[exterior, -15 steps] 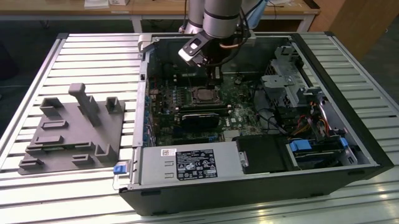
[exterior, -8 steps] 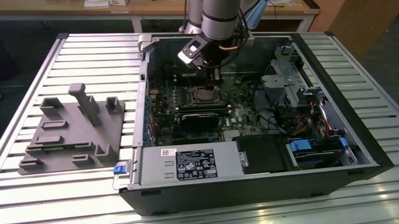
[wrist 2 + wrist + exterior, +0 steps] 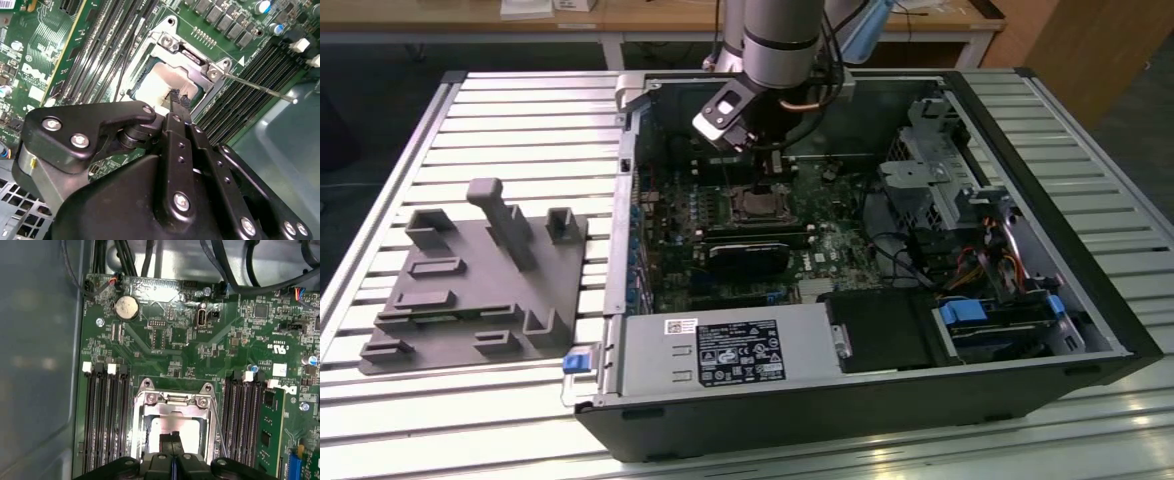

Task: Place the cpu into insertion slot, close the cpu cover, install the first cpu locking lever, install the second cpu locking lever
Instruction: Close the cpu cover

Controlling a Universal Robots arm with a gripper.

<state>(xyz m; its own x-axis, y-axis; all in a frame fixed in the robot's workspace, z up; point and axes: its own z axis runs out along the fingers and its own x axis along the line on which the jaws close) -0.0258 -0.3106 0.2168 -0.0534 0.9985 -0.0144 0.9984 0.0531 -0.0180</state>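
Gripper: 1 gripper [image 3: 176, 97] on 1 arm, lowered into the open computer case [image 3: 1067, 250], which lies on the slatted tabletop [image 3: 520, 130].
Fingers: 2 fingers [image 3: 172, 120], pressed together with nothing seen between them. Their tips are over the chip's face, and I cannot tell whether they touch it.
Cpu: 1 cpu [image 3: 167, 424], lying flat in the insertion slot [image 3: 135, 430] with its pale face up.
Cpu cover: 1 cpu cover [image 3: 172, 401], which looks lowered so that its frame rings the chip and the face shows through the open centre.
Locking lever: 1 thin lever rod [image 3: 260, 87] slants free over the memory slots beside the socket, so by my reading it is not latched.
Why so: narrow tips held together suit pushing on small parts more than grasping them.
Memory slots: 1 bank [image 3: 105, 415] on each side of the socket, and this one seems to hold 4.
Others: 1 coin battery [image 3: 126, 307] on the green board and 1 grey tray [image 3: 467, 290] well apart from the case.
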